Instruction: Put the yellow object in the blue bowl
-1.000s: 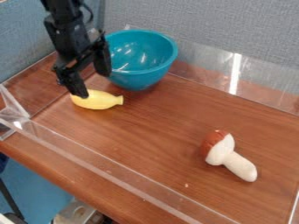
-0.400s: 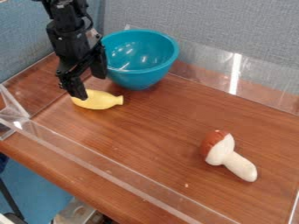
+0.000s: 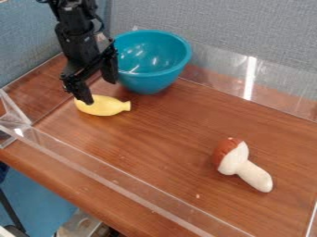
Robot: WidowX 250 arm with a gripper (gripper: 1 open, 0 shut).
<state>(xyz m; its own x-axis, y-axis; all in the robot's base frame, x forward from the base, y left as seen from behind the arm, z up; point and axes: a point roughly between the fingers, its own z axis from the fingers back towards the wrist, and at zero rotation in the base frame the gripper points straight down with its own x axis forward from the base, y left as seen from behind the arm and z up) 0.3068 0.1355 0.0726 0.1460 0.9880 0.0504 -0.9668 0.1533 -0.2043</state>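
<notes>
Nearest the camera runs the clear acrylic wall [image 3: 111,190] that fences the wooden table [image 3: 161,139], crossing the lower left of the view from about 9 o'clock down toward 5 o'clock. Just behind it, at roughly 4 o'clock from the table's middle, lies the mushroom toy [image 3: 242,164] on its side, its red-brown cap toward the upper left and its cream stem pointing to the lower right, well apart from everything else. Farther back and to the left, at about 10 o'clock from the table's middle, the yellow object [image 3: 104,106] rests flat on the wood with its tapered end pointing toward 3 o'clock. The black gripper [image 3: 92,80] hangs directly over the yellow object's left part, pointing steeply down, its two fingers [image 3: 81,90] spread wide with clear space between them; one fingertip sits just above the toy's left end and the other stands higher and to the right, near the bowl's side. Whether the lower fingertip actually touches the toy cannot be told from this angle; nothing is pinched. Behind the toy, at its 1 o'clock and near it, stands the blue bowl [image 3: 155,63], upright and open. Beyond the bowl, the far acrylic wall [image 3: 247,69] and a grey-blue backdrop [image 3: 223,28] close the scene.
</notes>
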